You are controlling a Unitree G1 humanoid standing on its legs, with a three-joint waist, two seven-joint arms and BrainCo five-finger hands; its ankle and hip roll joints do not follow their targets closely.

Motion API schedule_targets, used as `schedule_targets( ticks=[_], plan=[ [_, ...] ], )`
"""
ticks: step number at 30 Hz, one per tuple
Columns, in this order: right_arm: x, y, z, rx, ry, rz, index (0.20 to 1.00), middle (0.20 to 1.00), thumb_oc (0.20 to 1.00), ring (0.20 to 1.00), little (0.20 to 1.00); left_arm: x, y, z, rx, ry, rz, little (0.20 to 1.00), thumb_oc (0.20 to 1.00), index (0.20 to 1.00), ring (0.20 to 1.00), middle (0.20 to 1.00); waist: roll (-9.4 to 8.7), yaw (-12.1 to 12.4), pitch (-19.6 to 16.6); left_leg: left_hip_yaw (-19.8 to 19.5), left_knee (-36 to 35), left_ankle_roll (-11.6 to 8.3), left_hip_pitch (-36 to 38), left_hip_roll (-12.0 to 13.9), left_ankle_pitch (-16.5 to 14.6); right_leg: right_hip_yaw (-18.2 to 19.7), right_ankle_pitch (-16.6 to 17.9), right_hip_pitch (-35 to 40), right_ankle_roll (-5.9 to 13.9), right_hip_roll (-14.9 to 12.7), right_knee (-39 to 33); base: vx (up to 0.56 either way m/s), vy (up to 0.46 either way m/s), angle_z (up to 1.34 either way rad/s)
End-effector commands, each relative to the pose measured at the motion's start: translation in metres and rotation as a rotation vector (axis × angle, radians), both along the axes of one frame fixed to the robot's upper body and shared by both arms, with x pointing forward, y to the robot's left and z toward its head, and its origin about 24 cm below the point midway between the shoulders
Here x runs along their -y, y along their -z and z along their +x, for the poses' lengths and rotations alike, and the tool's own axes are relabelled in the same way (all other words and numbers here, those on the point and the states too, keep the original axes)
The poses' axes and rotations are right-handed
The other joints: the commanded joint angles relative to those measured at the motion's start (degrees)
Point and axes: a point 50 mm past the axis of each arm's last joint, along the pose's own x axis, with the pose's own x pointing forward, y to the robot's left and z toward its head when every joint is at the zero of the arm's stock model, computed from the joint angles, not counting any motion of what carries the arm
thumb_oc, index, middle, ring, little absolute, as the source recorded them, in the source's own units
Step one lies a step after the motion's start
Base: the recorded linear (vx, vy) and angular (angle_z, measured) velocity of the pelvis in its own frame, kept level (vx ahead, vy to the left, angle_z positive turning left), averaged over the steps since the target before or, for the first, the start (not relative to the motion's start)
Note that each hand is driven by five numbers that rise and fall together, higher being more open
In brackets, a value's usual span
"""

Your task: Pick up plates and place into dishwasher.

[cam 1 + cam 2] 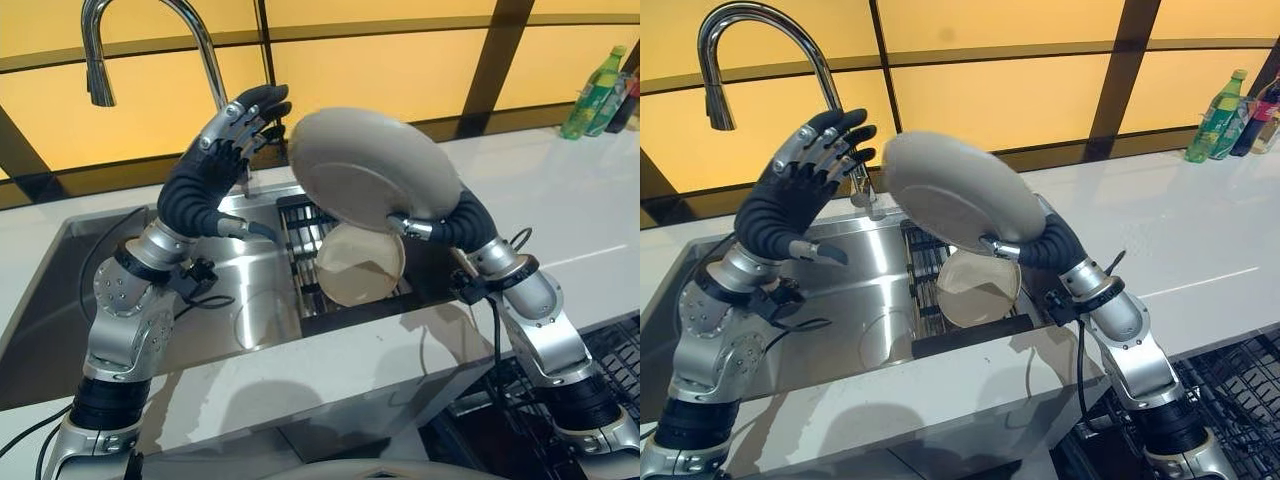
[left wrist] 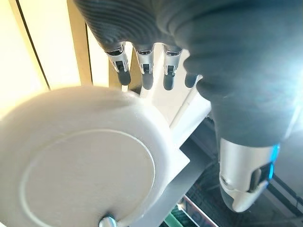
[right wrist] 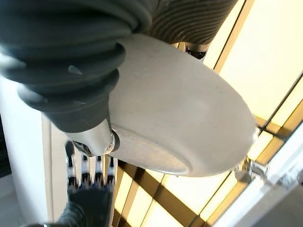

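Above the sink [image 1: 255,310] mid-frame, the right robot hand [image 1: 440,225] pinches a raised plate [image 1: 370,165] clear of the rack [image 1: 300,235], while the left robot hand [image 1: 225,150] waits spread wide.

The pale counter [image 1: 560,215] surrounds a steel sink [image 1: 215,290]. Right of the sink, at the counter's far corner, stand bottles [image 1: 597,92]. In the sink's right part, a dark rack [image 1: 300,240] holds a beige plate [image 1: 360,265] leaning on edge.

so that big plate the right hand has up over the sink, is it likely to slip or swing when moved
Probably stiff: the plate keeps its shape held by one edge. The right hand pinches only its lower rim, so it may pivot. Its smooth surface looks slippery. The open left hand beside it could steady it.
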Motion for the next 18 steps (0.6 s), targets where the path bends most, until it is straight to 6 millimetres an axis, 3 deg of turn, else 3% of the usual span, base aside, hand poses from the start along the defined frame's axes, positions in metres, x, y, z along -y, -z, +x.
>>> schedule_targets(
  ticks=[1, 11, 14, 17, 18],
  plan=[
    [0.01, -0.016, -0.007, 0.126, 0.047, 0.087, 0.2, 0.2, 0.2, 0.2, 0.2, -0.028, -0.004, 0.004, 0.018, -0.123, -0.126, 1.0, 1.0, 1.0, 1.0, 1.0, -2.66, -1.5, -3.0, -0.9, 0.4, -1.01, -5.8, 1.4, 1.5, -0.9, -5.2, 1.2, 4.79, -5.5, 2.4, -0.02, -0.038, -0.06],
    [0.033, -0.014, -0.008, 0.135, 0.217, 0.064, 0.2, 0.2, 0.2, 0.2, 0.2, -0.049, 0.002, -0.003, 0.03, -0.218, -0.233, 1.0, 1.0, 1.0, 1.0, 1.0, -3.44, -3.2, -3.0, 0.3, 3.3, -1.32, -6.5, 2.2, 0.5, 1.5, -4.8, 0.0, 4.0, -4.2, 2.1, -0.02, -0.052, -0.07],
    [0.047, -0.016, -0.008, 0.144, 0.304, 0.035, 0.2, 0.2, 0.2, 0.2, 0.2, -0.055, 0.006, -0.004, 0.013, -0.263, -0.226, 1.0, 1.0, 1.0, 1.0, 1.0, -4.12, -4.2, -2.5, 0.4, 8.3, -1.55, -7.2, 2.1, -2.1, 3.2, -4.8, -0.2, 3.52, -3.8, 2.2, 0.01, -0.059, -0.17],
    [0.061, -0.021, -0.008, 0.155, 0.375, -0.013, 0.2, 0.2, 0.2, 0.2, 0.2, -0.061, 0.009, -0.007, -0.004, -0.287, -0.242, 1.0, 1.0, 1.0, 1.0, 1.0, -5.09, -4.7, -1.7, -2.4, 14.9, -1.25, -10.1, 0.7, -4.7, 6.4, -3.9, -1.3, 2.95, -3.6, 2.5, 0.01, -0.02, -0.4],
    [0.067, -0.024, -0.007, 0.155, 0.401, -0.035, 0.2, 0.2, 0.2, 0.2, 0.2, -0.065, 0.011, -0.008, -0.009, -0.309, -0.245, 1.0, 1.0, 1.0, 1.0, 1.0, -5.39, -4.8, -1.4, -5.2, 16.4, -0.88, -11.1, -0.3, -5.1, 8.6, -3.4, -2.1, 2.87, -3.5, 2.8, -0.01, 0.051, -0.72]
  ],
)
